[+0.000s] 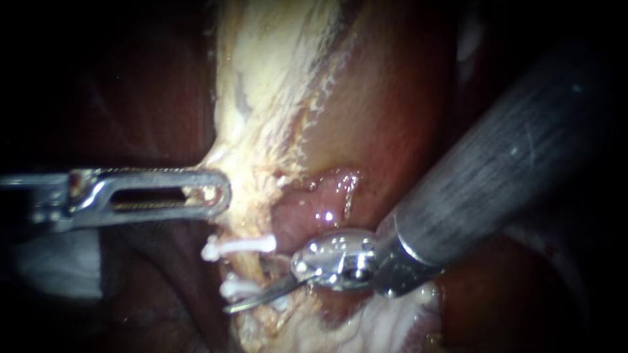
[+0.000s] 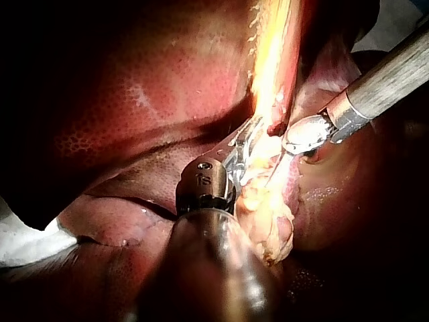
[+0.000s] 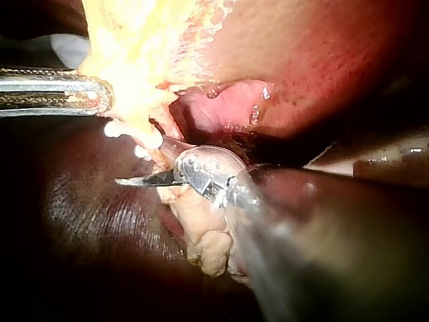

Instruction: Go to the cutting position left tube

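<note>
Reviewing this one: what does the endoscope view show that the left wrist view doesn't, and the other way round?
Only the endoscope view shows two white clips, just below the left instrument, and that instrument's slotted tip seen flat on. Only the left wrist view shows the left instrument's dark wrist from behind and a wide, lit stretch of liver. Both show the left instrument gripping the pale yellow tissue and the right instrument reaching in close beside it.

the tube (image 1: pixel 248 268) is seen as a pale yellowish strand running down from the fatty tissue (image 1: pixel 261 98). it is crossed by two white clips, an upper clip (image 1: pixel 239 247) and a lower clip (image 1: pixel 234 287), set close together.
</note>
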Controlling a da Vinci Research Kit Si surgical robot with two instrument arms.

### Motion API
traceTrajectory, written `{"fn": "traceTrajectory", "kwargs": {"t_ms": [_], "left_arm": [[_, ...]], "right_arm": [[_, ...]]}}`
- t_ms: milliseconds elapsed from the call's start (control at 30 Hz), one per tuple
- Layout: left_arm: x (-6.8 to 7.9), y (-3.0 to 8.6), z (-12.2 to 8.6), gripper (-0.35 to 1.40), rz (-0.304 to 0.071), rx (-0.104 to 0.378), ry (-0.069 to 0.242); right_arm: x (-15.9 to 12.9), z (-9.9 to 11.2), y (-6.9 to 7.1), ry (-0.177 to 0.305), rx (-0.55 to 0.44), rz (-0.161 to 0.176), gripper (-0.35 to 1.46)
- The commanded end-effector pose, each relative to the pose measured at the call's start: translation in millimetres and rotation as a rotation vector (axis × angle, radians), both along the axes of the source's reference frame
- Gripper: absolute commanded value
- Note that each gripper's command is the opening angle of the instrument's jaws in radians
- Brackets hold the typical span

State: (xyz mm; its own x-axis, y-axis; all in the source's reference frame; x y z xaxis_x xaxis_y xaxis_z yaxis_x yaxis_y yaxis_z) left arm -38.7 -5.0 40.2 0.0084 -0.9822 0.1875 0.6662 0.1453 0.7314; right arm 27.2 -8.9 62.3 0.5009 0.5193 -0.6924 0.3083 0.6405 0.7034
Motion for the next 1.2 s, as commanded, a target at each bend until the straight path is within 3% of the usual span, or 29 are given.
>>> {"fn": "traceTrajectory", "kwargs": {"t_ms": [33,367,567,867,1200], "left_arm": [[0.0,0.0,0.0,-0.35,0.000,0.000,0.000],[0.1,0.1,0.2,-0.35,0.001,0.000,-0.001],[0.1,0.2,0.3,-0.35,0.001,0.000,-0.001],[-0.1,0.2,0.3,-0.35,0.001,0.000,-0.001],[-0.1,0.2,0.4,-0.35,0.000,0.000,0.000]], "right_arm": [[0.0,-0.3,0.0,0.012,0.006,0.003,1.43],[0.6,-1.0,-0.1,0.066,0.023,-0.033,1.37],[1.5,-0.8,-0.1,0.067,0.022,-0.029,1.35],[3.7,-0.3,-0.3,0.054,0.045,-0.011,1.33],[5.5,1.2,0.7,0.049,0.110,0.046,1.28]]}}
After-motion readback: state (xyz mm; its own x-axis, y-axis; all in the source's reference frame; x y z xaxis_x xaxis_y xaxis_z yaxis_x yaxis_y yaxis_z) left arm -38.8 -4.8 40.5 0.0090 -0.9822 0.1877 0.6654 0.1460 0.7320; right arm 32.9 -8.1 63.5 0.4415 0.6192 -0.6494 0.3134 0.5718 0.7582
